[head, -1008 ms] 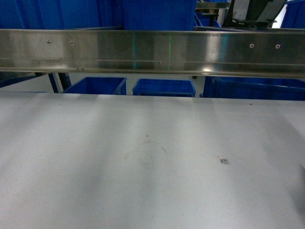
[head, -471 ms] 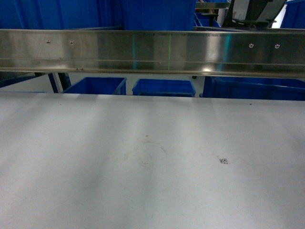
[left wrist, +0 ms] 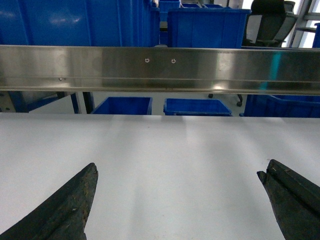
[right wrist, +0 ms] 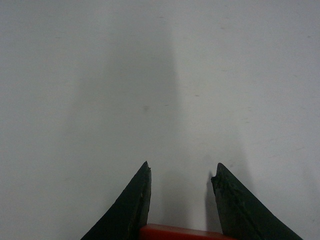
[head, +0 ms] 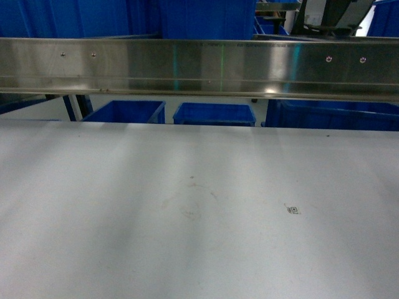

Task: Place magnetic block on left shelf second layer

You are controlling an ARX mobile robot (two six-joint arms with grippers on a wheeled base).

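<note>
Showing only a red edge (right wrist: 186, 233) between the right claw's (right wrist: 181, 176) fingers

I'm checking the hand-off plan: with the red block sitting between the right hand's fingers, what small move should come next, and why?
Probably lift the right hand straight up. The magnetic block sits between its fingers, seemingly gripped, just above the white table. The shelf is not in view, so clear the table before carrying it left. The left hand is open and empty.
</note>
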